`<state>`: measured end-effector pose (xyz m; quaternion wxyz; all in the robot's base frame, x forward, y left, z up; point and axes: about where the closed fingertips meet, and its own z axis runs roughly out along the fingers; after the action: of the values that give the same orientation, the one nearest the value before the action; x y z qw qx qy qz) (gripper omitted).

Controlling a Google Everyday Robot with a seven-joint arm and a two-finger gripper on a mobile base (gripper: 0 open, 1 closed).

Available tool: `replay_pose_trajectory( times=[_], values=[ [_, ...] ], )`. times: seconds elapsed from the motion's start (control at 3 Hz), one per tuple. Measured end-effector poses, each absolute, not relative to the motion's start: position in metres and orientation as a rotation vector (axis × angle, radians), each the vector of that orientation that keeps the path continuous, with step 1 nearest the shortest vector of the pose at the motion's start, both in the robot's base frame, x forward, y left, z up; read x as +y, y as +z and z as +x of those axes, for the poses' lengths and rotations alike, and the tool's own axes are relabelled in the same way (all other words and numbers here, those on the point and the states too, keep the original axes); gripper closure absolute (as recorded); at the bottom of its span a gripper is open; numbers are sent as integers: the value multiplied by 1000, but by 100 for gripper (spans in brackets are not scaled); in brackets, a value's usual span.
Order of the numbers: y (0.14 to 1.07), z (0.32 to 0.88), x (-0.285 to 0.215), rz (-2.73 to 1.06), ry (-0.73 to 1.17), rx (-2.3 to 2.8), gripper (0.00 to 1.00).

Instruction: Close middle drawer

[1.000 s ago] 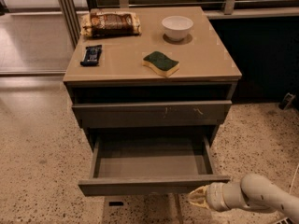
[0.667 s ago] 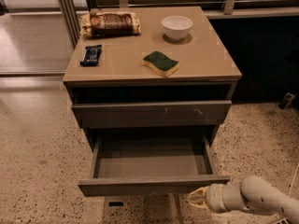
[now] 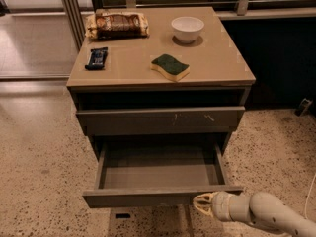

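Well, in the camera view, a brown cabinet (image 3: 133, 73) is standing on a speckled floor (image 3: 39, 152). On its top, a white bowl (image 3: 187, 28) is sitting far back on the right. A green and yellow sponge (image 3: 170, 66) is lying nearer, close to the middle. A snack bag (image 3: 117, 24) is lying far back on the left, and a dark candy bar (image 3: 96, 58) is lying nearer on the left.

Under the top, a drawer with little pale scratches (image 3: 160, 120) is poking out just a bit. Below it, the middle drawer (image 3: 148, 197) is sticking far out toward the near side. Its box is looking bare inside. Its plain front is running left to right across the cabinet.

The gripper (image 3: 201, 205) is coming in from the near right corner on a pale, round arm (image 3: 266, 214). It is pointing left and is sitting right at the right part of the drawer front, low by the bottom edge. It may be touching the front, but I cannot be sure. It is pinched together. It is not looking like it is holding anything.

The drawer is lying just past the gripper, on the far side. So I am thinking the push is needing to go from near to far, straight across the long front. Because the gripper is sitting off to the right end, the drawer might be turning a little crooked while sliding in.
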<state>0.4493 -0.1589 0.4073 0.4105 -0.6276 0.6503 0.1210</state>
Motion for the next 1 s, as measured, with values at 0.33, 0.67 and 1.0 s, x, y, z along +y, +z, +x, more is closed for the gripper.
replay_pose_trajectory(
  times=[0.33,0.67,1.0],
  values=[
    [413,471,-160,-1537,203,1591,100],
    [410,493,-164,-1498,146,1572,100],
    [406,521,-169,-1463,116,1566,100]
  ],
)
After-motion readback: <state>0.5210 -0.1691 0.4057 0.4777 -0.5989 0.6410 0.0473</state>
